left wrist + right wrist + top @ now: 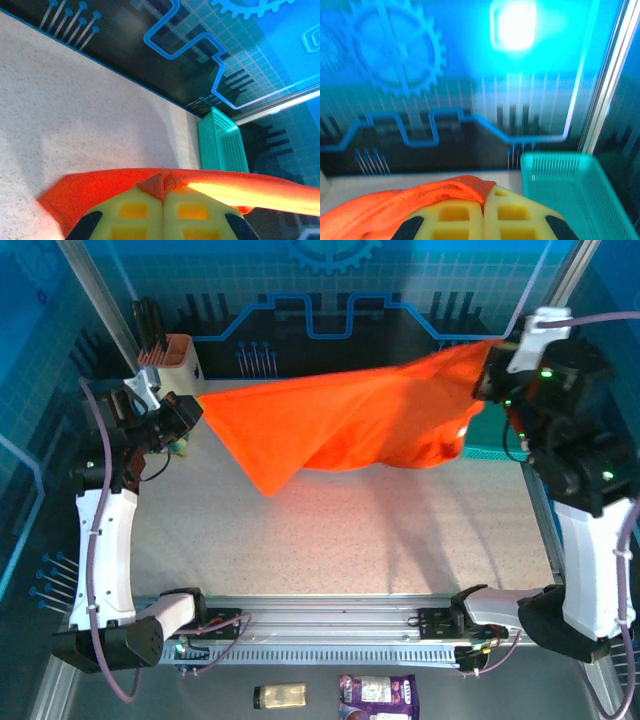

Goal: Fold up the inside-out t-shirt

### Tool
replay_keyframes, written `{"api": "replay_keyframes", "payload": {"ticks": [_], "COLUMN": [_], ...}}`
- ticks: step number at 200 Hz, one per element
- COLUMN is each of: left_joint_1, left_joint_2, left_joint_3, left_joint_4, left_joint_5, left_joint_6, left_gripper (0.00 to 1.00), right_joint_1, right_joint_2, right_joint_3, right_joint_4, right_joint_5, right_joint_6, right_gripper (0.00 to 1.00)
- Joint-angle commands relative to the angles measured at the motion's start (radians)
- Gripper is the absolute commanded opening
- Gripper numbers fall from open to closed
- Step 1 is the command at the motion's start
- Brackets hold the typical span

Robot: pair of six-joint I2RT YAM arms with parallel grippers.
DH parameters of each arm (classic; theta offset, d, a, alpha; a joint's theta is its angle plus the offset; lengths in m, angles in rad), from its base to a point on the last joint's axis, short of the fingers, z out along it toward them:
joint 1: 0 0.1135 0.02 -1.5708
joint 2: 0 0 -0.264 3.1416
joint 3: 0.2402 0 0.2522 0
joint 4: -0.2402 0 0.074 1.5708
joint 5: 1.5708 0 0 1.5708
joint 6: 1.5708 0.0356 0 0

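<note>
The bright orange t-shirt (340, 420) hangs stretched in the air between both arms, above the back half of the table, its lower edge drooping to a point near the middle left. My left gripper (190, 412) is shut on the shirt's left end; a pinch of orange fabric (162, 185) pokes up between its yellow fingers (135, 212). My right gripper (492, 370) is shut on the right end, held higher. In the right wrist view, orange cloth (420, 200) bunches over the left finger (452, 215).
A teal mesh basket (570, 190) stands at the table's back right, close to the right gripper, also the basket (222, 145) in the left wrist view. A pink holder with dark tools (172, 348) stands at the back left. The speckled table (340, 540) lies below the shirt.
</note>
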Motion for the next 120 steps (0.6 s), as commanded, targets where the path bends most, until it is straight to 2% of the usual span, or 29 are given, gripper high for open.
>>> {"api": "replay_keyframes", "payload": {"ticks": [1, 12, 44, 60, 74, 96, 120], "left_joint_1": [0.010, 0.010, 0.028, 0.027, 0.029, 0.028, 0.029], "left_joint_2": [-0.003, 0.010, 0.106, 0.138, 0.150, 0.117, 0.027], "left_joint_3": [0.009, 0.073, 0.495, 0.618, 0.622, 0.517, 0.435], "left_joint_4": [0.067, 0.053, -0.096, -0.116, -0.114, -0.051, 0.011], "left_joint_5": [0.057, 0.050, -0.007, -0.027, -0.026, 0.019, -0.035], "left_joint_6": [-0.050, -0.040, 0.049, 0.062, 0.056, 0.035, 0.056], "left_gripper": [0.00, 0.00, 0.00, 0.00, 0.00, 0.00, 0.00], "right_joint_1": [-0.017, -0.017, -0.017, -0.017, -0.018, -0.027, -0.026], "right_joint_2": [0.026, 0.029, 0.039, 0.035, 0.023, -0.007, -0.052], "right_joint_3": [0.080, 0.057, -0.085, -0.131, -0.133, -0.117, -0.121], "right_joint_4": [0.063, 0.081, 0.097, 0.118, 0.130, 0.147, 0.156], "right_joint_5": [0.041, 0.005, -0.115, -0.127, -0.085, -0.068, -0.110], "right_joint_6": [-0.092, -0.076, 0.011, 0.025, 0.012, -0.012, -0.021], "right_gripper": [0.00, 0.00, 0.00, 0.00, 0.00, 0.00, 0.00]}}
